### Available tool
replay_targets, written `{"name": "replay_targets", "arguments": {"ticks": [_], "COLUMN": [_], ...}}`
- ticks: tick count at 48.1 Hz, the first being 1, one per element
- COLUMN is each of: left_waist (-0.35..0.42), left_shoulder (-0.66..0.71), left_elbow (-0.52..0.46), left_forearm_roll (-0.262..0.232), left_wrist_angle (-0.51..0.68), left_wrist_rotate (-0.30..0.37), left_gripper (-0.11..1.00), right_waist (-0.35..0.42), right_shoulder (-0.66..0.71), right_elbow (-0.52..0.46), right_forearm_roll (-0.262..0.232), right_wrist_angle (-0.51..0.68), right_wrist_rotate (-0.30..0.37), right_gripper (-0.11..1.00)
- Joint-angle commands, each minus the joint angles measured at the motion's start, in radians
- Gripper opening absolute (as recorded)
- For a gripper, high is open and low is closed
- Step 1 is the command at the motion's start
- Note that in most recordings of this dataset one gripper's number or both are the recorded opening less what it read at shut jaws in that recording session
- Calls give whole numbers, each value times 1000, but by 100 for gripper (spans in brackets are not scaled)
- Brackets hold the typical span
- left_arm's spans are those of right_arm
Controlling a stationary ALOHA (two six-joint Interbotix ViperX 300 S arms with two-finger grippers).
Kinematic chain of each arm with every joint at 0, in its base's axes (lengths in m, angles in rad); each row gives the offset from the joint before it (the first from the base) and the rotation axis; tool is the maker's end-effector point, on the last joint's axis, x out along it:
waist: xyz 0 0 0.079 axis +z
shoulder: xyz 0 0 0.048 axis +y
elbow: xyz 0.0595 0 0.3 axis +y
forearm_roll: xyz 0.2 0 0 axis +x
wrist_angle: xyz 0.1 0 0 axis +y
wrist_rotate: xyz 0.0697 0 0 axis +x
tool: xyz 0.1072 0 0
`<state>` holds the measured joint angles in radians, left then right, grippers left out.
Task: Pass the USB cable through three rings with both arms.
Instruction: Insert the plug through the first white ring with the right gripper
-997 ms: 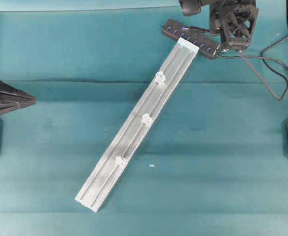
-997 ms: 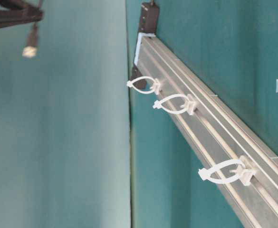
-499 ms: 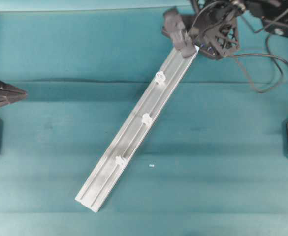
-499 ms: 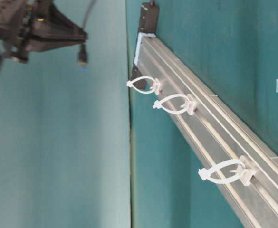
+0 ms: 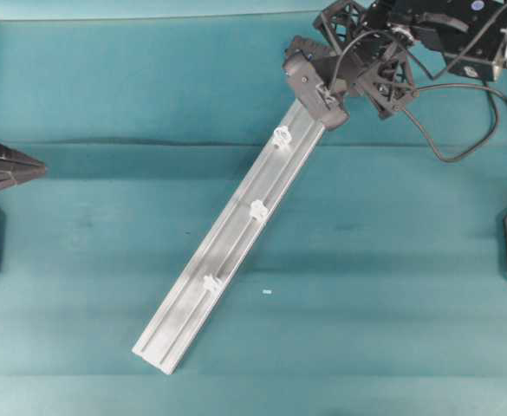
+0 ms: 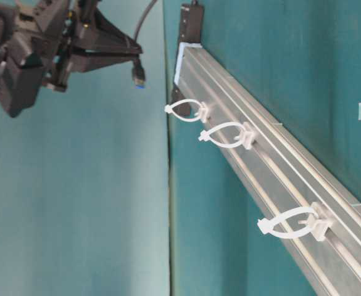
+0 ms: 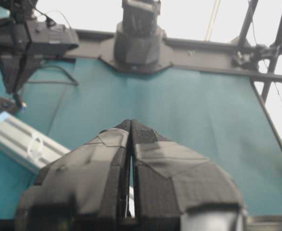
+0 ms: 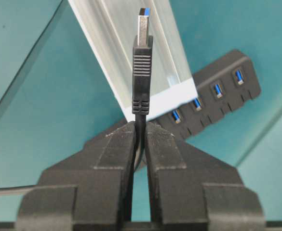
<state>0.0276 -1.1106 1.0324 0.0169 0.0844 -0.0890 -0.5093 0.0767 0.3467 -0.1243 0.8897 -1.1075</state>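
Note:
The USB cable's plug (image 8: 141, 72) sticks straight out of my right gripper (image 8: 140, 126), which is shut on the cable just behind the plug. That gripper (image 6: 135, 52) hovers above the hub end of the silver rail (image 5: 227, 251), the plug (image 6: 138, 75) short of the nearest ring (image 6: 186, 110). The three rings (image 5: 281, 136) (image 5: 257, 209) (image 5: 211, 282) stand along the rail with no cable through them. The cable (image 5: 448, 152) loops back past the right arm. My left gripper (image 7: 131, 122) is shut and empty at the table's left edge (image 5: 36, 169).
The black multi-port hub (image 8: 218, 91) lies at the rail's far end, partly under the right arm. A tiny white scrap (image 5: 267, 292) lies on the teal cloth right of the rail. Black arm bases sit at both side edges.
The right arm has swung down and left from the top edge, carrying the plug over the rail's hub end. The left gripper has drawn back slightly to the left.

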Motion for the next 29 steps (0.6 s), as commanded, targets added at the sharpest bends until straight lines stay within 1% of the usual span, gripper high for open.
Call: {"name": "replay_targets", "arguments": {"ticks": [1,11,29], "left_waist": [3,3,3], "left_shoulder": [9,11,18], "left_elbow": [-26,-26,-23], "left_forearm_roll": [3,3,3], "left_wrist_angle": [-2,-3,0], "left_wrist_rotate": [-2,-2,-2], "left_gripper": [0,0,0], "right_waist": [12,31,34], "right_shoulder": [26,72,118], "right_elbow": [-6,-6,-12], "right_forearm_roll": [-5,-5,-6], "right_wrist_angle": [-9,-34,-81], "right_wrist_rotate": [-14,-12,-15], "right_gripper": [7,7,7]}}
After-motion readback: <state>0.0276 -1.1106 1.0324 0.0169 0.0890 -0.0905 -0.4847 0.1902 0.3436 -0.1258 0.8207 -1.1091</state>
